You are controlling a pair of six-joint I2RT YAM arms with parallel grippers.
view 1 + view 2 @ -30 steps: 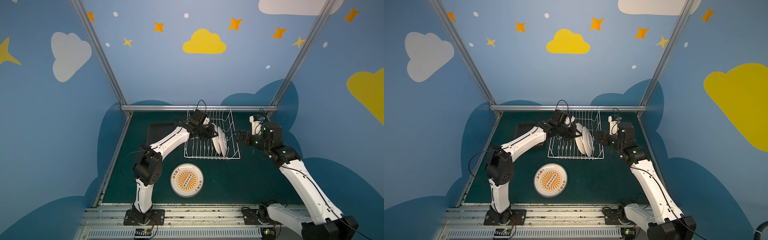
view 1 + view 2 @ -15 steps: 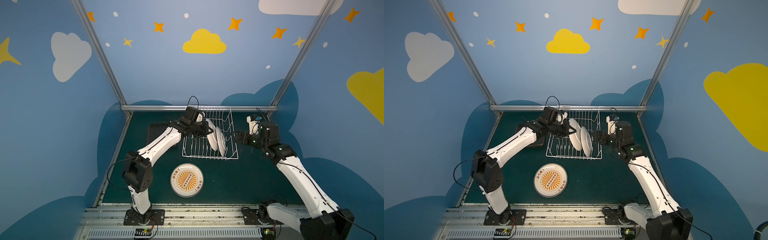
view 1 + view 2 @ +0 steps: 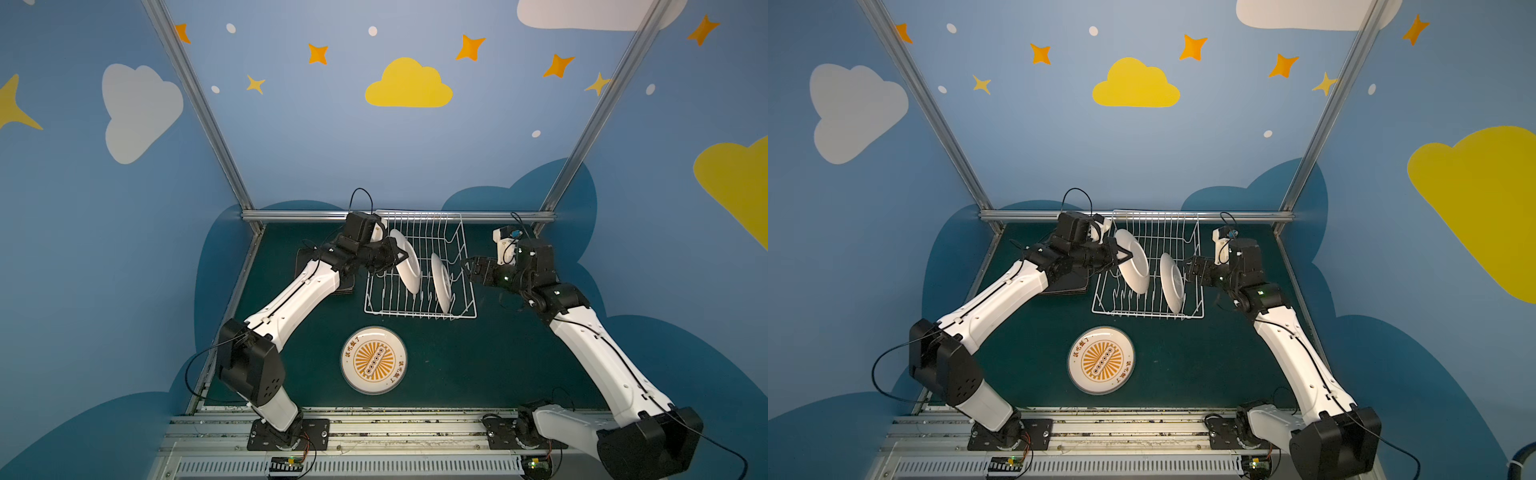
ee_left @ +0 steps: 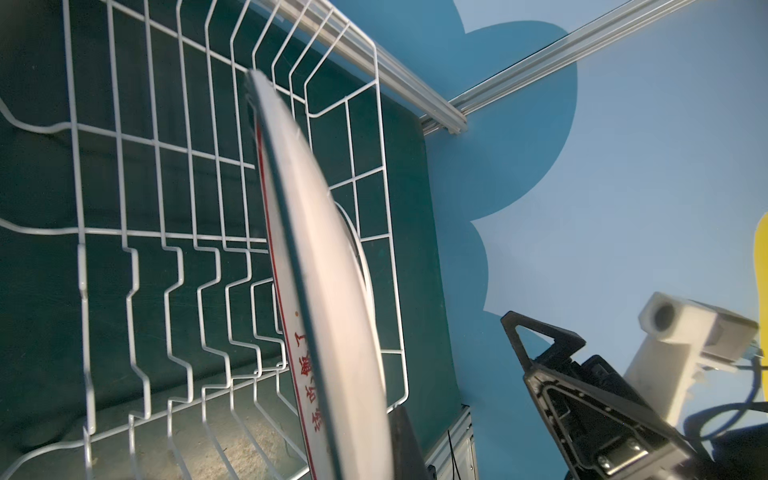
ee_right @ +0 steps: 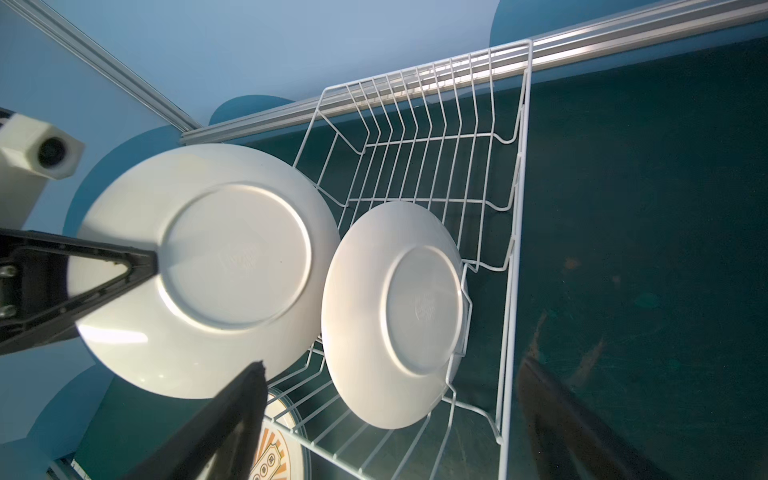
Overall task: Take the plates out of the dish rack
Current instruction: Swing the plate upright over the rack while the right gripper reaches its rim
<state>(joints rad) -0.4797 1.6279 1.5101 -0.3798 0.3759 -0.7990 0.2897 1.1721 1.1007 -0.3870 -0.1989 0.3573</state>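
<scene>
Left gripper (image 3: 397,258) pinches raised plate (image 3: 409,274) by its rim over dish rack (image 3: 415,316); thin hold could let it swing into racked plate (image 3: 441,282). Right gripper (image 3: 465,270) gapes empty.

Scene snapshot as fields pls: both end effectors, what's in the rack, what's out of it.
left end effector: shut on the rim of the held plate, round, white, tilted over the left half of the dish rack
right end effector: open, empty, at the rack's right side
in rack: racked plate, round, white, on edge near the right end
on table: sunburst plate, flat, in front of the rack; dark square stack, left of the rack
</scene>
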